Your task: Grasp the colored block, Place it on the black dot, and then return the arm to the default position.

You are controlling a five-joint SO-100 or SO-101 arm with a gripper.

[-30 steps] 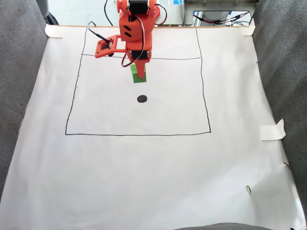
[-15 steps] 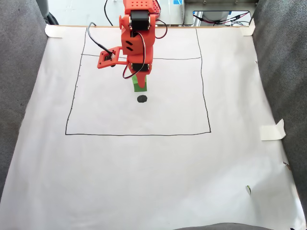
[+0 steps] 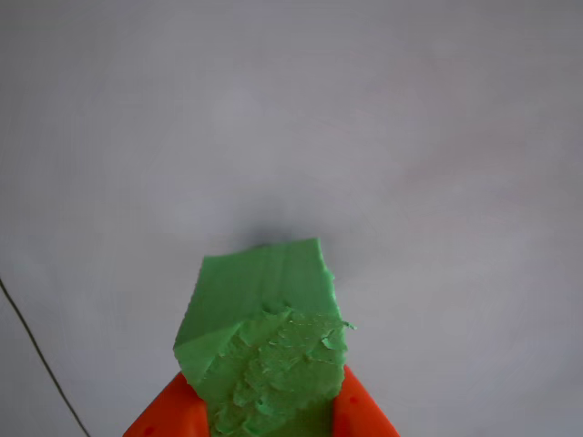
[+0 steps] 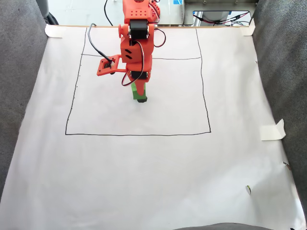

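The gripper [image 4: 140,96] pinches the colored block [image 4: 139,95] between its orange fingers [image 3: 168,414]. Compared with half a second ago, the arm [image 4: 135,43] has moved forward, and the block now covers most of the black dot [image 4: 143,100], which was clear before.

In the fixed view the arm [image 4: 135,43] reaches from the far edge of the worktop [image 4: 144,172] into the drawn square [image 4: 206,96], and the block [image 4: 139,94] sits between the tool [image 4: 140,92] fingers, over the black dot [image 4: 143,100] that peeks out at its near edge. In the other view the block [image 3: 264,337] rises from between the two fingers [image 3: 168,414] at the bottom edge, with a drawn line [image 3: 41,360] to its left.
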